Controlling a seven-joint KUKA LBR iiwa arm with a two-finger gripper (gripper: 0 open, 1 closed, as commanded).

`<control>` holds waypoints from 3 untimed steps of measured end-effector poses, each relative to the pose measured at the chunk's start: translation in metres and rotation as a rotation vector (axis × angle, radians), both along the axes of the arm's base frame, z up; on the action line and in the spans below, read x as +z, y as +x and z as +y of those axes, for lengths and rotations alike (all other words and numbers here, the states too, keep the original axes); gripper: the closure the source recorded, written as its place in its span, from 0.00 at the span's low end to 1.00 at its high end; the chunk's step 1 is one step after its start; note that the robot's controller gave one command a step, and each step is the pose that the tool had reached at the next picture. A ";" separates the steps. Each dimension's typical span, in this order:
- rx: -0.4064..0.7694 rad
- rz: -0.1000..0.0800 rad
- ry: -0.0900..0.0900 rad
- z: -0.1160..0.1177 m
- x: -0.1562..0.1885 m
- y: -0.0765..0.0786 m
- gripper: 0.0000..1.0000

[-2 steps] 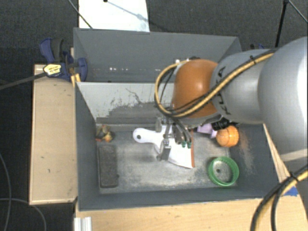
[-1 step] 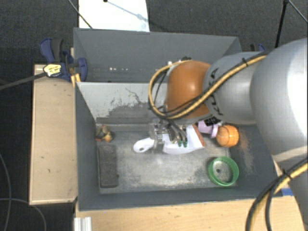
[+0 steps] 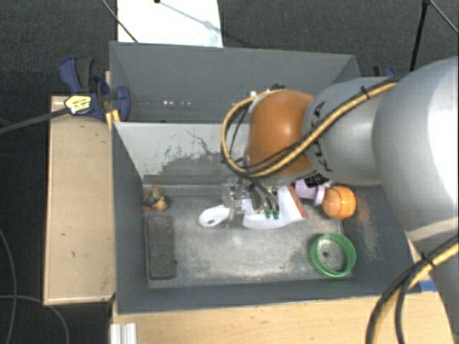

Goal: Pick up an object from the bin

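Gripper (image 3: 251, 203) is low at frame centre, over a white plastic piece (image 3: 214, 217) on the bin (image 3: 136, 163) floor. Can't tell how wide the pincer is. Piece looks light, stiff, smooth, probably slippery; best pinched across its narrow part. Orange ball (image 3: 338, 201) further right.

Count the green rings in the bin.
1. The green ring lies flat in the bin's lower right corner, below the orange ball. The arm may hide others.

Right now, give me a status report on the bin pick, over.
Gripper down mid-bin, over the white pieces. Hold unconfirmed. Orange ball and green ring at view's right, dark block at left, all clear.
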State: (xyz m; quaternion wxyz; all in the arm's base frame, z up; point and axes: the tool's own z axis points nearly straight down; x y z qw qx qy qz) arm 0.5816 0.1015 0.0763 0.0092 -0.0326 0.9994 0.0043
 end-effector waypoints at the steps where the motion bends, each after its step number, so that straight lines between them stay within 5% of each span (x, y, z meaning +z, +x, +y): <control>1: 0.044 0.015 -0.009 -0.012 0.120 0.004 1.00; 3: 0.039 0.027 -0.009 -0.014 0.131 0.001 1.00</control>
